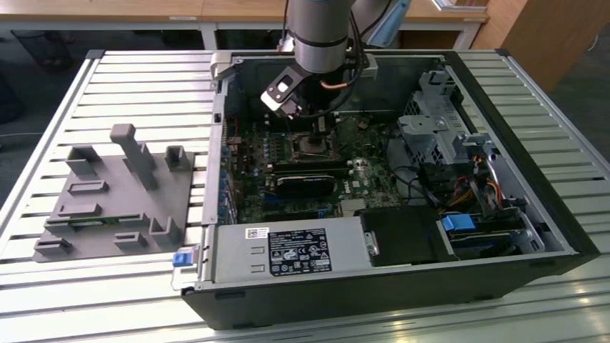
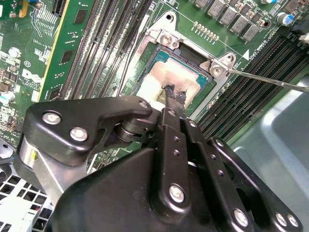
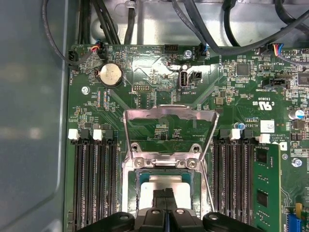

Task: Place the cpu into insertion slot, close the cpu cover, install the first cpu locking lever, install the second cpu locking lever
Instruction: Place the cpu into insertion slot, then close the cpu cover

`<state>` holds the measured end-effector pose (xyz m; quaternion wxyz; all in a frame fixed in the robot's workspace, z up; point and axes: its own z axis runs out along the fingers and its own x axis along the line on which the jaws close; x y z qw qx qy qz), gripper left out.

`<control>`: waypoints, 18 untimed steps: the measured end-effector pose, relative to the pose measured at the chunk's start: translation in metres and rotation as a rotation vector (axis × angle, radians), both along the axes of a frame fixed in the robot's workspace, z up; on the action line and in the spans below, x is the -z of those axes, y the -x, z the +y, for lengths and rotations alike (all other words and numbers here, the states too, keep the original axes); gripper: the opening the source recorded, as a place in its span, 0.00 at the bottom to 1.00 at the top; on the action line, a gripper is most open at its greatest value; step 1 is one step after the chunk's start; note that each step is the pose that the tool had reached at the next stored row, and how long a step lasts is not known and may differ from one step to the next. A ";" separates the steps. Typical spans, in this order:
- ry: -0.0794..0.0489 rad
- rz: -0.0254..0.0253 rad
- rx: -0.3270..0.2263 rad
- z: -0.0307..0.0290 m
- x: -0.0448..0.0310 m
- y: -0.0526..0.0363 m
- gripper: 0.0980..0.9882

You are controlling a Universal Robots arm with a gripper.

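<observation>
Nearest the wrist cameras, the gripper [image 2: 174, 94] has its two black fingers [image 3: 159, 199] drawn together, nothing between them, and the tips rest on, or just above, the tan top of the cpu [image 2: 157, 79]. The cpu lies inside the insertion slot [image 2: 163, 56], whose dark edge shows around it. Whether it sits fully flat I cannot tell.

The main risk, as I judge it, lies at that contact. If the chip is slightly off its keys, a push from the closed tips would press it askew onto the socket's contacts, and a sideways drift of the arm would drag it. Beyond the slot the cpu cover [image 3: 170, 112] stands open and raised off the board, its window showing green board through it. It could drop onto the fingers or catch them if the arm moves that way. A thin locking lever [image 2: 270, 80] juts free beside the socket, close enough to be snagged.

The second wrist view gives the tips against the chip, and the lever at full reach. The first wrist view looks along the fingers' backs instead and adds the cover's stance, with the memory slots [image 3: 94, 183] on either side. Farthest out, the exterior view sets the gripper [image 1: 310, 136] deep in the open computer case [image 1: 381, 293], with a grey parts tray [image 1: 114, 193] well apart on the slatted table [image 1: 143, 71] — neither wrist view reaches that
</observation>
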<state>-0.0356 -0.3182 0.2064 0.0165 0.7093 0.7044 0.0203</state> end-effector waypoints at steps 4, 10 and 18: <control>0.000 0.0001 0.000 0.0000 -0.0010 0.0000 0.01; 0.000 0.0000 0.000 0.0000 -0.0022 0.0000 0.01; 0.000 0.0000 0.000 0.0000 -0.0060 0.0000 0.01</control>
